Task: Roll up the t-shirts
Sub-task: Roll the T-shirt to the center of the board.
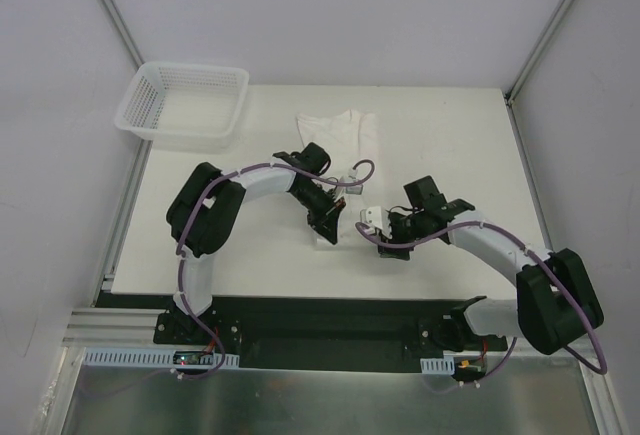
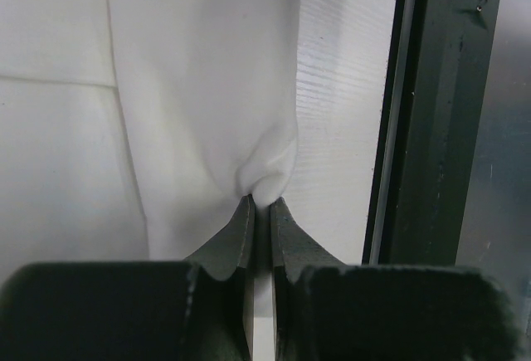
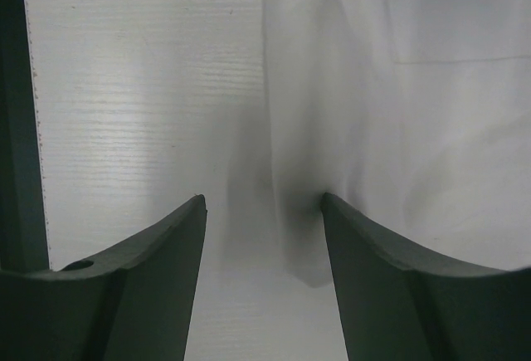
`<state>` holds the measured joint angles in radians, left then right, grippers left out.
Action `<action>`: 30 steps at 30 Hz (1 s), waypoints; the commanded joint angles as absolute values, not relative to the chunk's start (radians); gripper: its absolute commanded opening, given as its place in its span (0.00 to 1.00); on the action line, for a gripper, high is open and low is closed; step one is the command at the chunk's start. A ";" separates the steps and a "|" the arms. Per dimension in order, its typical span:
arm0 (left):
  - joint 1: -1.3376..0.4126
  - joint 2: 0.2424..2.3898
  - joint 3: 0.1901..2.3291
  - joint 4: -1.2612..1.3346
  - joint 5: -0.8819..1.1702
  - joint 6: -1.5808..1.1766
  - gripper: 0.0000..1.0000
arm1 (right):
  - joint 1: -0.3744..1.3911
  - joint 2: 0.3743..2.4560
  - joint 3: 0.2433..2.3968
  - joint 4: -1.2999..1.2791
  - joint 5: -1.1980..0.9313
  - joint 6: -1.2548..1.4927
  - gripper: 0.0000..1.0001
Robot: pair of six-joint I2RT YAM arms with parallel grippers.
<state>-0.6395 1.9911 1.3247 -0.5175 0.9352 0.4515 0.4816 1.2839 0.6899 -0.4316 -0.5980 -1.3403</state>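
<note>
A white t-shirt [image 1: 345, 135] lies folded lengthwise on the white table, running from the back middle toward the front. My left gripper [image 1: 328, 223] is at its near end. In the left wrist view the left gripper [image 2: 261, 203] is shut on a pinched fold of the t-shirt [image 2: 199, 87] at its hem corner. My right gripper [image 1: 370, 223] is just to the right of the left one. In the right wrist view the right gripper [image 3: 264, 203] is open and low over the table, straddling the side edge and corner of the t-shirt [image 3: 415, 87]. No neck label shows.
A white plastic mesh basket [image 1: 185, 100] stands at the table's back left corner. The black front rail of the table [image 2: 423, 129] lies close by my left gripper, and it also shows in the right wrist view [image 3: 12, 129]. Grey walls enclose the table [image 1: 450, 135].
</note>
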 commanded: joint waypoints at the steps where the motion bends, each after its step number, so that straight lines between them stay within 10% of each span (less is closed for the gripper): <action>1: -0.626 2.008 1.364 -0.545 0.986 0.448 0.00 | 0.485 1.307 0.715 -0.388 -0.601 -1.364 0.61; 11: -0.623 2.026 1.384 -0.564 0.989 0.443 0.00 | 0.486 1.279 0.727 -0.347 -0.612 -1.335 0.61; 18: -0.621 2.022 1.391 -0.572 0.999 0.436 0.00 | 0.494 1.342 0.726 -0.354 -0.589 -1.379 0.97; 24: -0.609 2.029 1.396 -0.581 1.028 0.437 0.00 | 0.509 1.402 0.756 -0.336 -0.555 -1.399 0.99; 30: -0.584 2.045 1.416 -0.592 1.054 0.420 0.00 | 0.537 1.457 0.818 -0.475 -0.572 -1.489 0.47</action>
